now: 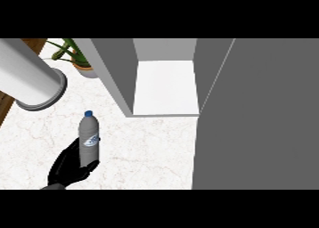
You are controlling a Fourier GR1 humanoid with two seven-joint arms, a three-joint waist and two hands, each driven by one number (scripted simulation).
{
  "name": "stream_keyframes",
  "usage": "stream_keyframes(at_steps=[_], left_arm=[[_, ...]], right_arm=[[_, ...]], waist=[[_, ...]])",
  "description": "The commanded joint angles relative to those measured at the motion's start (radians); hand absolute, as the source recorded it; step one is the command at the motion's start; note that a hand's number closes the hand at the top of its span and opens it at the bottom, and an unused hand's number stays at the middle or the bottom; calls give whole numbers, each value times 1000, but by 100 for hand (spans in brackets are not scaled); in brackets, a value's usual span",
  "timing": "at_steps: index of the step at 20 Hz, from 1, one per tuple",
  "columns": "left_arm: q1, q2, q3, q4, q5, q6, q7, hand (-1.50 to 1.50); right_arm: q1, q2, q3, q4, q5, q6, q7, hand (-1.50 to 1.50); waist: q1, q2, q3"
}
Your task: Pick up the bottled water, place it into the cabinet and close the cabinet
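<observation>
Black left hand (65, 169) low at the view's left, on the end of a grey forearm at the bottom edge, fingers and thumb curled round the lower half of the bottled water (90, 133) and hiding its base. Slim grey bottle, pale label with a touch of blue at mid height, blue cap (88, 113) pointing toward the top of the view. Impossible to tell whether lifted clear of the white marbled worktop (149, 153) or standing on it. Outside the cabinet (165, 89) in any case, to the left of its opening and nearer the robot. Cabinet open, with a white floor inside and grey walls on either side. Cabinet door (267, 116) swung wide, a broad grey panel filling the right of the view from top to bottom. Beyond the bottle, at upper left, a large white cylinder (24, 73) standing upright, though slanted in the view, a potted plant (75, 55) just behind it and close beside the cabinet's left wall, and a wooden strip (0, 111) along the worktop's left edge.
</observation>
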Motion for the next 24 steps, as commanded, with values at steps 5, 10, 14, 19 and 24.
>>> stream_keyframes(at_steps=[5,10,14,19,24], left_arm=[[-19,-82,-45,29,-1,-88,-64,150],[-39,-70,20,11,58,9,-47,150],[-84,-18,89,83,120,3,-48,150],[-126,-3,108,106,142,28,-53,150],[-137,18,136,174,175,-60,-95,150]], right_arm=[[1,3,4,1,15,-12,-3,-150],[69,-27,3,-15,2,18,-36,-150],[-9,3,18,19,33,-18,-11,-150],[-19,13,35,-37,8,-49,42,-150],[10,40,109,-2,86,-56,-12,-150]], waist=[[-4,7,-16],[-5,6,-15],[-2,8,-15],[1,6,-15],[-6,8,-16]])
